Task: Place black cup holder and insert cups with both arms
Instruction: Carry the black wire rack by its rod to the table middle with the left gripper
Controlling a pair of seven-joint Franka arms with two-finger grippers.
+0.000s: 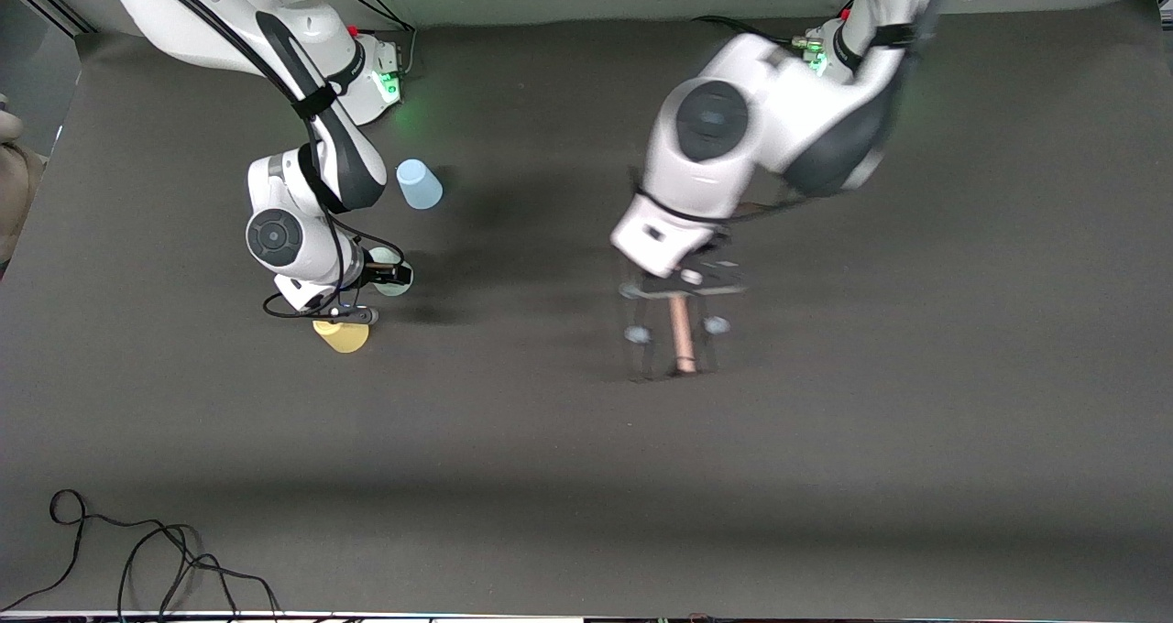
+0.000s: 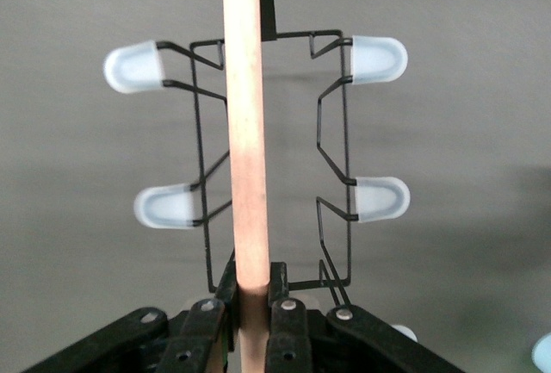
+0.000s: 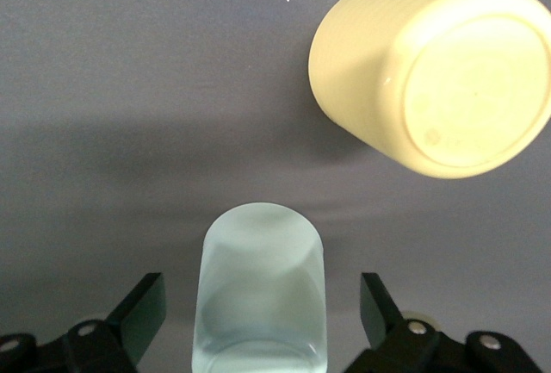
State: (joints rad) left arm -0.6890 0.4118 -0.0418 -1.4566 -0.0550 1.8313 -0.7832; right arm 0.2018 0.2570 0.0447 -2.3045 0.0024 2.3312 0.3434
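Left gripper (image 2: 256,321) clamped on black cup holder (image 2: 275,162) rod; base hidden.
Right gripper (image 3: 263,317) fingers apart around green cup (image 3: 261,291); yellow cup (image 1: 343,335) part-hidden.

Black wire cup holder (image 2: 331,145) with pale wooden rod, pale blue cup (image 1: 419,184), pale green cup (image 3: 261,291), yellow cup (image 3: 435,76), dark grey table (image 1: 825,476)

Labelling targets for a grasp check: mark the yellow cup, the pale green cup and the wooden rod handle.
yellow cup (image 3: 430,76), right wrist view, side wall.
pale green cup (image 3: 261,295), right wrist view, side wall.
wooden rod handle (image 2: 244,132), left wrist view, mid-shaft.
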